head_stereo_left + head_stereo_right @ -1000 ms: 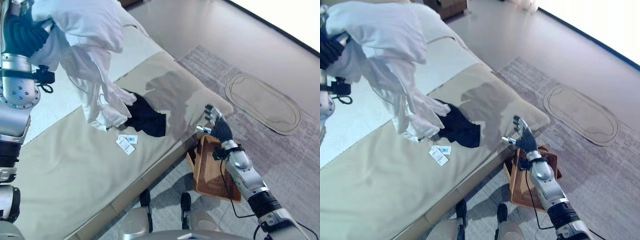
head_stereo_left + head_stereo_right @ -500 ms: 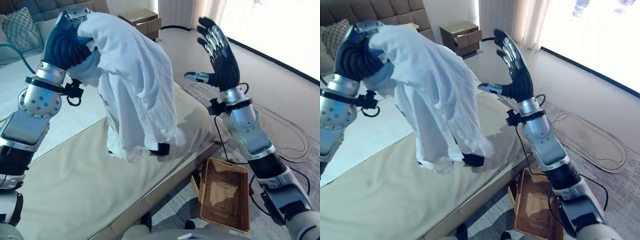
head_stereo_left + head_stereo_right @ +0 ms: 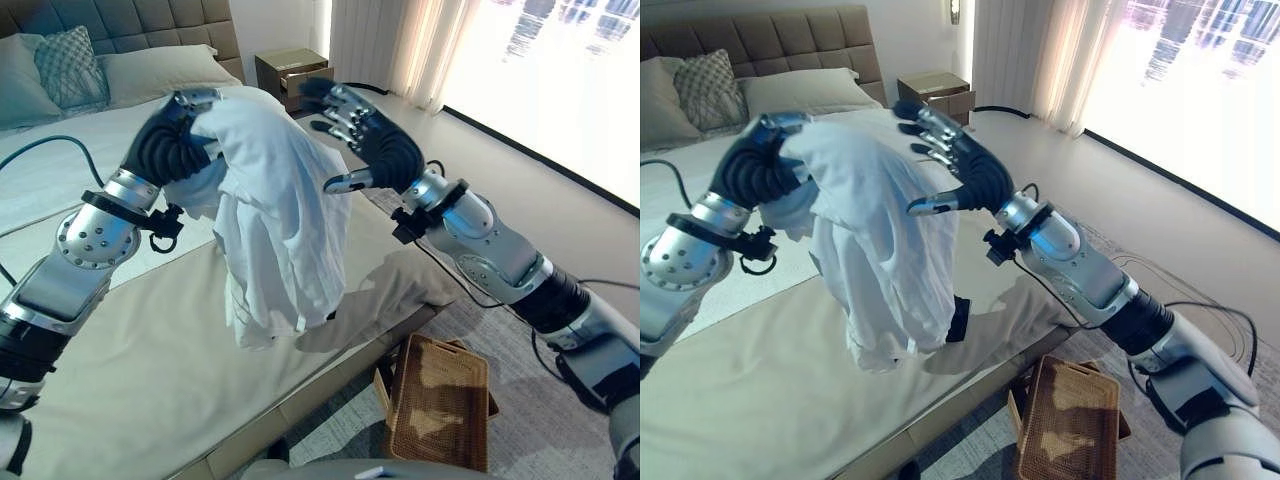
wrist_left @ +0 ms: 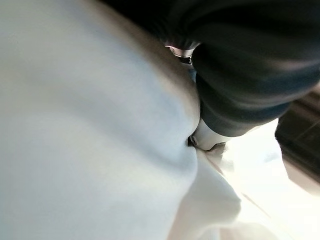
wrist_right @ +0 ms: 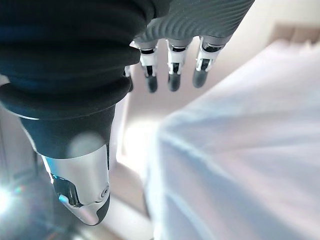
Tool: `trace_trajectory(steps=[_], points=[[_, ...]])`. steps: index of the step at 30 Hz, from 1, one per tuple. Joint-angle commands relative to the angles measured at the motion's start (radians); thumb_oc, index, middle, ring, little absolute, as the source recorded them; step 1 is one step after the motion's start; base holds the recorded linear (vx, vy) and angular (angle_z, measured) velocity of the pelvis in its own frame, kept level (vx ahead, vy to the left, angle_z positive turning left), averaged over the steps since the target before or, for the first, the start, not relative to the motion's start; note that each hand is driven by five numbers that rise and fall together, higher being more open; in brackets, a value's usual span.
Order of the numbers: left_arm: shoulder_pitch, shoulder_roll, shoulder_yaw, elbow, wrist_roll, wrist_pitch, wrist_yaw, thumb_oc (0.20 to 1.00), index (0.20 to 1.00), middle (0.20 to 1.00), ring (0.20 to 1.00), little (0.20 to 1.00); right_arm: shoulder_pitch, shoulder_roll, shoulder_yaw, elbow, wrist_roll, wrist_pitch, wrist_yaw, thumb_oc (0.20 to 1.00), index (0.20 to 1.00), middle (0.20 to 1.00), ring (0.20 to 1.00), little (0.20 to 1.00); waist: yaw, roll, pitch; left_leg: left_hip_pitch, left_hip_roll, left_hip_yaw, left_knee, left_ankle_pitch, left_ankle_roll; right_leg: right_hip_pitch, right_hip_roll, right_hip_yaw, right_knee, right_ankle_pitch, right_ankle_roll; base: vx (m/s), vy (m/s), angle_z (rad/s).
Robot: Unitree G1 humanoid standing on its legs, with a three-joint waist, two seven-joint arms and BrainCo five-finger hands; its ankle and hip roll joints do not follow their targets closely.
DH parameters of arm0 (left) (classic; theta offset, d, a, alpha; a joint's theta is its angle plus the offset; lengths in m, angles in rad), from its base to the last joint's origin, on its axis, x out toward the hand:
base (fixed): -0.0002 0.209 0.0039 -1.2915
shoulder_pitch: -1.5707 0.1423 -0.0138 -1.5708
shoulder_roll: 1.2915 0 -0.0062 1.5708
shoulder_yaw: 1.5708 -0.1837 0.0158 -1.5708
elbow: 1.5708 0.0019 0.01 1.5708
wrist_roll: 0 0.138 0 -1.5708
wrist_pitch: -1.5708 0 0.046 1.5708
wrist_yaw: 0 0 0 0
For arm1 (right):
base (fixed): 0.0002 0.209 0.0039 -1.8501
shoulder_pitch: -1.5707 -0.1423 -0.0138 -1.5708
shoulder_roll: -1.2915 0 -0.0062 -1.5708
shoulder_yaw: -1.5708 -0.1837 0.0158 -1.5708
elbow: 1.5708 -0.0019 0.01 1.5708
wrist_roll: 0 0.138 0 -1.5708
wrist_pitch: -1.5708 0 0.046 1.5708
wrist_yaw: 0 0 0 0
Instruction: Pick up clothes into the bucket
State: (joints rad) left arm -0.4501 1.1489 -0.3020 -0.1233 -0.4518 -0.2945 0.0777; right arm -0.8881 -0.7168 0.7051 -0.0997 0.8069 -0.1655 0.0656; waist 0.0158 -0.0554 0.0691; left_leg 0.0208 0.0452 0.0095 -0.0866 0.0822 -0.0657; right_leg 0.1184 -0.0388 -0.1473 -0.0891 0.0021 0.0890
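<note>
A wide bed (image 3: 120, 370) with a beige cover over its near half and pale bedding further up takes up most of the room's left side. At its head stands a grey tufted headboard (image 3: 750, 40), with plain pale pillows (image 3: 160, 68) and one patterned grey cushion (image 3: 68, 68) leaning against it. A small brown wooden nightstand (image 3: 288, 72) sits beside the headboard, against a white wall. Sheer cream curtains (image 3: 1040, 50) hang next to a large bright window (image 3: 1200, 80) that floods the smooth beige floor (image 3: 540, 190) with daylight. A grey woven rug (image 3: 560, 400) lies by the bed's near corner.
</note>
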Motion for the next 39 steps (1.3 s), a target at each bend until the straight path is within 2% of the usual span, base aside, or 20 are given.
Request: trace_trajectory(steps=[1,2,3,7,10,14,18,22,25,30,36,39], points=[[-0.133,0.061,0.041,-0.007,-0.041,-0.05,0.035,0.2,0.2,0.2,0.2,0.2,-0.151,-0.108,0.081,-0.058,0.092,-0.007,0.065,1.0,1.0,1.0,1.0,1.0,0.014,-0.031,-0.007,0.076,-0.031,0.004,0.007,-0.094,0.011,-0.044,-0.023,-0.007,0.043,-0.009,0.017,-0.02,0.0,0.04],[-0.134,0.06,0.042,-0.007,-0.041,-0.05,0.035,0.2,0.2,0.2,0.2,0.2,-0.152,-0.109,0.082,-0.057,0.093,-0.008,0.065,1.0,1.0,1.0,1.0,1.0,0.013,-0.03,-0.006,0.076,-0.031,0.003,0.007,-0.094,0.011,-0.044,-0.023,-0.007,0.043,-0.009,0.017,-0.02,0.0,0.04],[-0.131,0.068,0.04,-0.004,-0.039,-0.053,0.035,0.2,0.2,0.2,0.2,0.2,-0.176,-0.158,0.116,-0.063,0.095,-0.009,0.079,1.0,1.0,1.0,1.0,1.0,0.015,-0.035,-0.002,0.073,-0.029,-0.002,0.007,-0.091,0.009,-0.045,-0.023,-0.008,0.045,-0.009,0.017,-0.02,-0.002,0.03],[-0.138,0.084,0.038,-0.01,-0.041,-0.057,0.03,0.2,0.2,0.2,0.2,0.2,-0.188,-0.224,0.161,-0.059,0.097,0.003,0.108,1.0,1.0,1.0,1.0,1.0,0.018,-0.043,0.006,0.065,-0.028,-0.018,0.008,-0.086,0.005,-0.044,-0.022,-0.017,0.044,-0.011,0.015,-0.02,0.0,0.08],[-0.157,0.077,0.02,-0.009,-0.065,-0.061,0.021,0.2,0.2,0.2,0.2,0.2,-0.158,-0.232,0.162,-0.065,0.102,0.005,0.122,1.0,1.0,1.0,1.0,1.0,0.02,-0.049,0.01,0.054,-0.027,-0.035,0.008,-0.082,0.003,-0.047,-0.022,-0.025,0.044,-0.013,0.014,-0.02,-0.019,0.13],[-0.2,0.049,-0.016,0.011,-0.091,-0.06,0.016,0.2,0.2,0.2,0.2,0.2,-0.142,-0.2,0.161,-0.079,0.105,0.012,0.135,1.0,1.0,1.0,1.0,1.0,0.026,-0.053,0.016,0.041,-0.028,-0.056,0.013,-0.077,0.003,-0.049,-0.023,-0.033,0.044,-0.016,0.011,0.0,-0.013,0.13],[-0.21,0.034,-0.019,0.022,-0.084,-0.06,0.021,0.2,0.2,0.2,0.2,0.2,-0.155,-0.186,0.163,-0.08,0.057,0.008,0.134,1.0,1.0,1.0,1.0,1.0,0.031,-0.053,0.016,0.035,-0.031,-0.074,0.013,-0.074,0.003,-0.047,-0.024,-0.046,0.042,-0.018,0.008,0.0,-0.004,0.16],[-0.163,0.025,0.027,0.007,-0.113,-0.058,0.016,0.2,0.2,0.2,0.2,0.2,-0.08,-0.178,0.078,-0.058,-0.033,-0.012,0.09,1.0,1.0,1.0,1.0,1.0,0.032,-0.044,0.017,0.031,-0.035,-0.085,0.014,-0.073,0.005,-0.044,-0.026,-0.053,0.043,-0.021,0.009,0.01,0.007,0.11],[-0.124,-0.007,0.074,0.002,-0.123,-0.055,0.022,0.2,0.2,0.2,0.2,0.2,0.039,-0.117,-0.049,-0.041,-0.087,-0.029,0.046,1.0,1.0,1.0,1.0,1.0,0.03,-0.033,0.023,0.03,-0.037,-0.093,0.016,-0.074,0.009,-0.044,-0.028,-0.056,0.045,-0.022,0.009,0.0,0.018,0.11],[-0.079,-0.06,0.14,0.007,-0.112,-0.046,0.043,0.2,0.2,0.2,0.2,0.2,0.231,0.043,-0.256,-0.046,-0.204,-0.056,-0.041,1.0,1.0,1.0,1.0,1.0,0.025,-0.013,0.03,0.027,-0.042,-0.103,0.017,-0.079,0.018,-0.049,-0.032,-0.062,0.052,-0.027,0.008,0.0,0.012,0.04],[-0.051,-0.13,0.182,0.029,-0.05,-0.05,0.078,0.2,0.2,0.2,0.2,0.2,0.327,0.172,-0.444,-0.093,-0.518,-0.124,-0.219,1.0,1.0,1.0,1.0,1.0,0.018,0.003,0.033,0.021,-0.043,-0.107,0.015,-0.083,0.026,-0.056,-0.034,-0.063,0.052,-0.028,0.008,0.0,0.003,0.02],[-0.05,-0.154,0.178,0.049,-0.023,-0.052,0.092,0.2,0.2,0.2,0.2,0.2,0.364,0.229,-0.482,-0.086,-0.638,-0.13,-0.287,1.0,1.0,1.0,1.0,1.0,0.018,0.007,0.033,0.021,-0.043,-0.107,0.014,-0.084,0.029,-0.056,-0.035,-0.061,0.051,-0.03,0.009,0.0,0.0,0.0]])
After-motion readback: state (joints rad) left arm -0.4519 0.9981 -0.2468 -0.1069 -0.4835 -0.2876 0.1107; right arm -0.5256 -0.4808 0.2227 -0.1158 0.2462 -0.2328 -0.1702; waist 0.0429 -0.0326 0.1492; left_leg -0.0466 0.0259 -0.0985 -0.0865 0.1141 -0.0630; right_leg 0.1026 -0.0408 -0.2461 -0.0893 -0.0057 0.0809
